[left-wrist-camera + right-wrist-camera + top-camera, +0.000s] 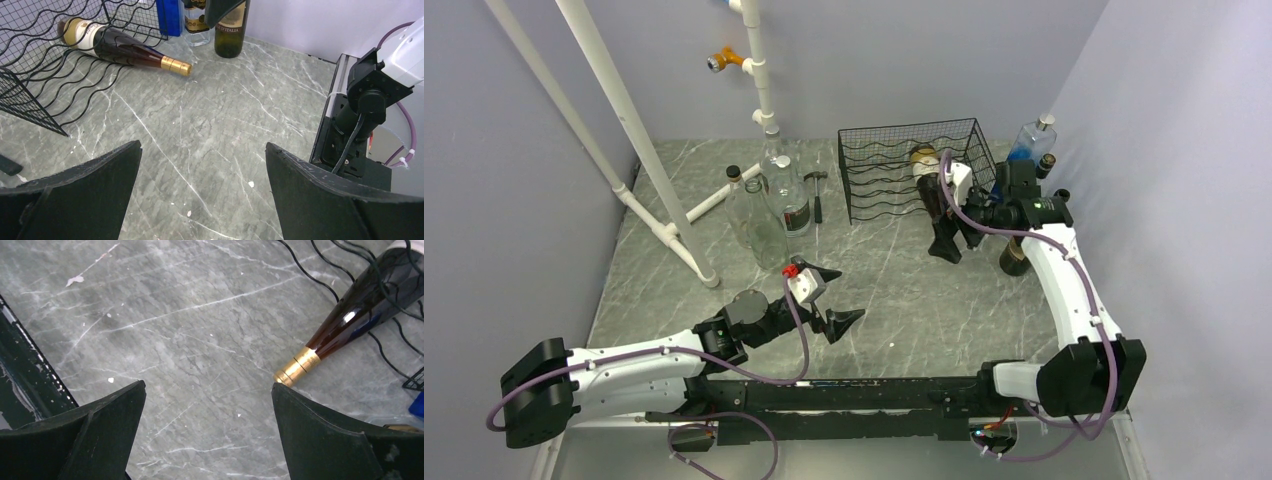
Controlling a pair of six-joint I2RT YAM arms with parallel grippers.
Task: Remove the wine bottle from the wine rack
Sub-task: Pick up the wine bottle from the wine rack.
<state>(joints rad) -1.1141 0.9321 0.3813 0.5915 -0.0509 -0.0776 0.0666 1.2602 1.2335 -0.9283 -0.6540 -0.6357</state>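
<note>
Left gripper (836, 298) wide open and empty, high over the tabletop (894, 290), with the wine rack (894, 165) well ahead of it. Wine bottle (120, 47) lies on its side in the bottom of the rack, its gold-capped neck poking out onto the tabletop towards the right gripper (948, 246). Right gripper also wide open and empty; the gold cap sits just beyond the tip of one finger (320, 440), outside the gap.
</note>
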